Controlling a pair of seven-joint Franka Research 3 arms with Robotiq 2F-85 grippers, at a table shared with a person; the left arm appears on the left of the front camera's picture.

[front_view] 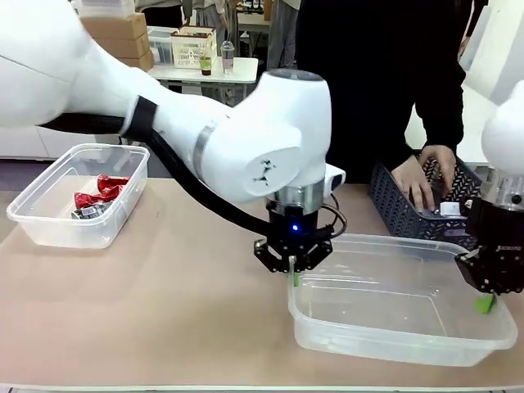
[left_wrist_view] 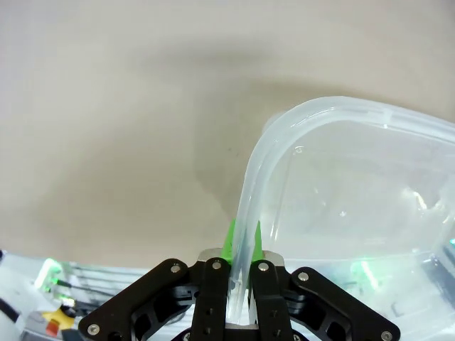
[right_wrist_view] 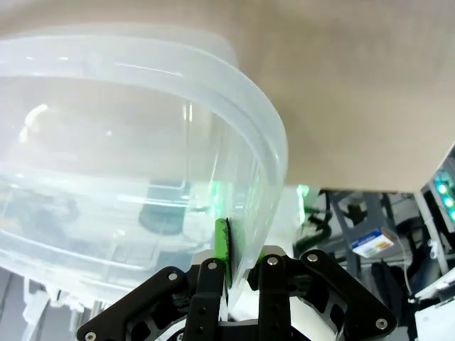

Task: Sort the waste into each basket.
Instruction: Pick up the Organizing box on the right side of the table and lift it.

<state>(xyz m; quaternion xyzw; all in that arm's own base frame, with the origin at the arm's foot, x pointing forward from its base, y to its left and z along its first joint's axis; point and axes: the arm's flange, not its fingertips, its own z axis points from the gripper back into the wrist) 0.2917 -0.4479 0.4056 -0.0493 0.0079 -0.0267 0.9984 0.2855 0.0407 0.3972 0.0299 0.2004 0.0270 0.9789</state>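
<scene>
Both arms are on one tub. My left gripper point(front_view: 293, 274) is across the middle of the table point(front_view: 164, 311), pinched tight on the left rim of the near clear tub point(front_view: 385, 327) at front right. In the left wrist view the green pads point(left_wrist_view: 228, 245) squeeze the rolled rim just beside a rounded corner. One pad is inside the wall and one outside, with only the plastic between them.

My right gripper point(front_view: 485, 300) is clamped on the same tub's right-hand rim. In the right wrist view the clear wall runs up between the fingers, with one green pad flat against it and the jaws closed hard on it. So both grippers hold the tub, on opposite short sides. I can't tell whether its base rests on the table or is just off it.

The second clear tub point(front_view: 49, 221) sits at the far left of the table, well apart from both grippers. Crushed red cans point(front_view: 102, 190) lie on its floor, bunched together and touching. One shows a silvery end.

Across the table a person in a dark top has a hand point(front_view: 426, 176) down inside the dark lattice basket point(front_view: 393, 205). The basket stands just behind the near tub's far right corner. A small pale item point(front_view: 449, 210) lies in the basket beside the hand, too small for me to say what it is.
</scene>
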